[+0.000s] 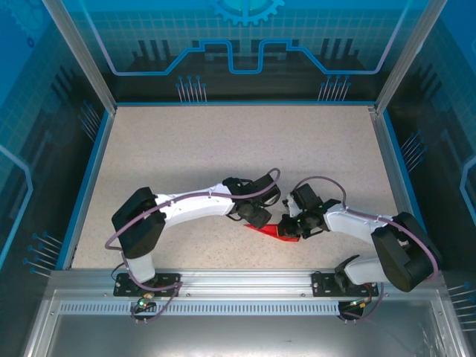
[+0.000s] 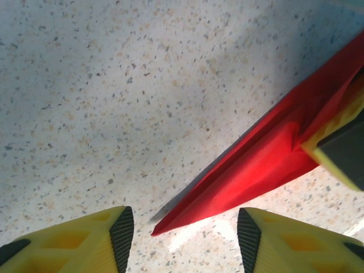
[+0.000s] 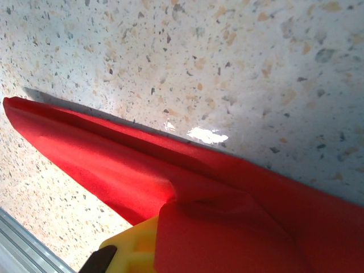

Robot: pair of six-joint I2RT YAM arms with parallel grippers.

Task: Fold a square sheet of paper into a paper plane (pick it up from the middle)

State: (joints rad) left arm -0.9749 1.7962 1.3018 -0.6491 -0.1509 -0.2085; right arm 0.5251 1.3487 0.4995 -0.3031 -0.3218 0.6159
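Observation:
The red sheet of paper [image 1: 269,228] is folded into a narrow pointed dart with a long crease, the shape of a paper plane, and sits low over the speckled table between the two arms. In the left wrist view the paper [image 2: 267,156] runs down from the upper right, and its sharp tip reaches into the gap of my left gripper [image 2: 185,230]. That gripper is open, and its pads [image 2: 121,233] are clear of the tip. My right gripper [image 3: 170,250] is shut on the wide end of the paper [image 3: 114,165]. One of its yellow fingers [image 3: 133,244] shows under the paper.
The speckled table [image 1: 223,149] has a blue rim and glass walls around it. A metal rail [image 1: 245,286] carrying both arm bases lies close in front of the paper. The right gripper's yellow finger [image 2: 341,151] shows at the right edge of the left wrist view.

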